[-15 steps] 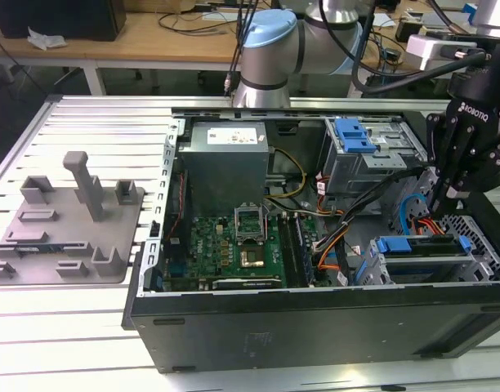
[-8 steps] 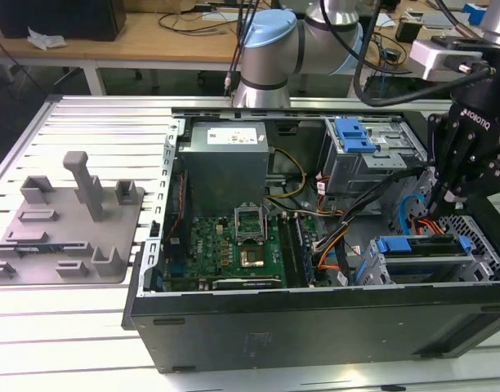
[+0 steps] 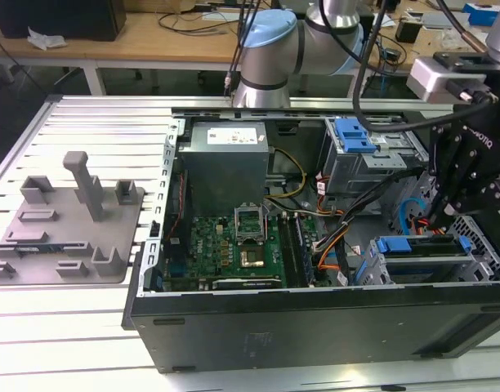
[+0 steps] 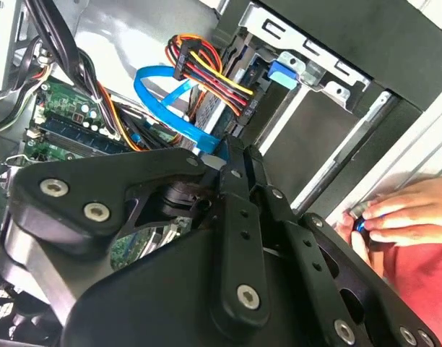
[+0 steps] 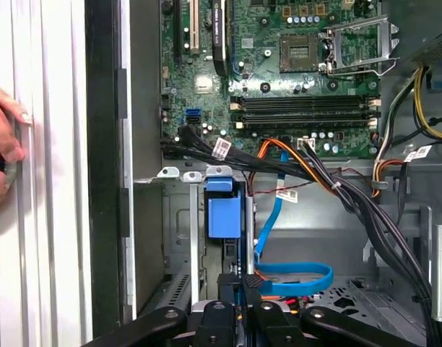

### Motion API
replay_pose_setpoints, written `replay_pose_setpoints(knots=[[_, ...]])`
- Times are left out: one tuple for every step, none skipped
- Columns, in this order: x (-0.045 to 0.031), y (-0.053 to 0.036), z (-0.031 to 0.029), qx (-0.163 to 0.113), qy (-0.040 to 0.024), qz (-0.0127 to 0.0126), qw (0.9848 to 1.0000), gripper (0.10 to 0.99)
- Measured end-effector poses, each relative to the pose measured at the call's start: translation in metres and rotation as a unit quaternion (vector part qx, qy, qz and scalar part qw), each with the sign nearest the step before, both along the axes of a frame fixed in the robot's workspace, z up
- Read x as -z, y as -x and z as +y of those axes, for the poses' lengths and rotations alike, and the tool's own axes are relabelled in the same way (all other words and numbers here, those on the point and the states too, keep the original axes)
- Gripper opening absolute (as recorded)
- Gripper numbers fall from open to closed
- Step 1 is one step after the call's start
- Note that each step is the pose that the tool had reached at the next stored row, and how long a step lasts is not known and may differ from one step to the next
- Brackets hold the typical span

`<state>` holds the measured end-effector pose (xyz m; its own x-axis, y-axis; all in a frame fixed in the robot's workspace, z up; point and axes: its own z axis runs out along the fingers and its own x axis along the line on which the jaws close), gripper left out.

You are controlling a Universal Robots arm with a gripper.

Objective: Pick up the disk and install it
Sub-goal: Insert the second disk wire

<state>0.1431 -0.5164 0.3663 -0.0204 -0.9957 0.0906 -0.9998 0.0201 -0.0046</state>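
Observation:
The disk (image 3: 417, 247) stands on edge in the drive cage (image 3: 479, 265) at the front corner of the open computer case, on the exterior view's right. Its bright blue carrier bracket runs along its upper edge. In both wrist views the blue bracket end (image 5: 222, 210) (image 4: 282, 72) shows at the mouth of the cage. My gripper (image 3: 440, 214) hangs just above the bracket's end on the exterior view's right. Its black fingers (image 4: 232, 173) come together at the tips, so my gripper (image 5: 243, 283) (image 4: 224, 153) looks nearly shut, with something thin between them, right beside the disk's edge.
A blue flat cable (image 5: 293, 278) and orange and black wire bundles (image 5: 308, 170) run close to the fingers. The motherboard (image 3: 234, 245), a grey metal box (image 3: 225, 159) and a second cage with a blue latch (image 3: 354, 135) sit inside the case. A person's hand (image 5: 1, 144) rests beside it. A grey fixture plate (image 3: 66, 224) lies on the exterior view's left.

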Motion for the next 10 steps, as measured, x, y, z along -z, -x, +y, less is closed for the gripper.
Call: replay_pose_setpoints(knots=[[0.0011,0.0001,-0.0001,0.000,-0.0028,-0.0013,1.0000,0.161],[0.0017,0.0000,-0.0008,-0.001,-0.0073,-0.0027,1.0000,0.161],[0.0024,0.0001,-0.0018,-0.001,-0.0114,-0.0036,0.9999,0.161],[0.0030,0.0001,-0.0028,-0.001,-0.0142,-0.0041,0.9999,0.161],[0.0036,0.0001,-0.0038,-0.001,-0.0165,-0.0045,0.9999,0.161],[0.0041,0.0002,-0.0049,-0.001,-0.0182,-0.0048,0.9998,0.161],[0.0046,0.0002,-0.0056,-0.001,-0.0192,-0.0050,0.9998,0.161],[0.0050,0.0002,-0.0061,-0.001,-0.0200,-0.0051,0.9998,0.161],[0.0058,0.0003,-0.0074,-0.001,-0.0218,-0.0054,0.9997,0.161],[0.0066,0.0004,-0.0082,-0.001,-0.0230,-0.0056,0.9997,0.161]])
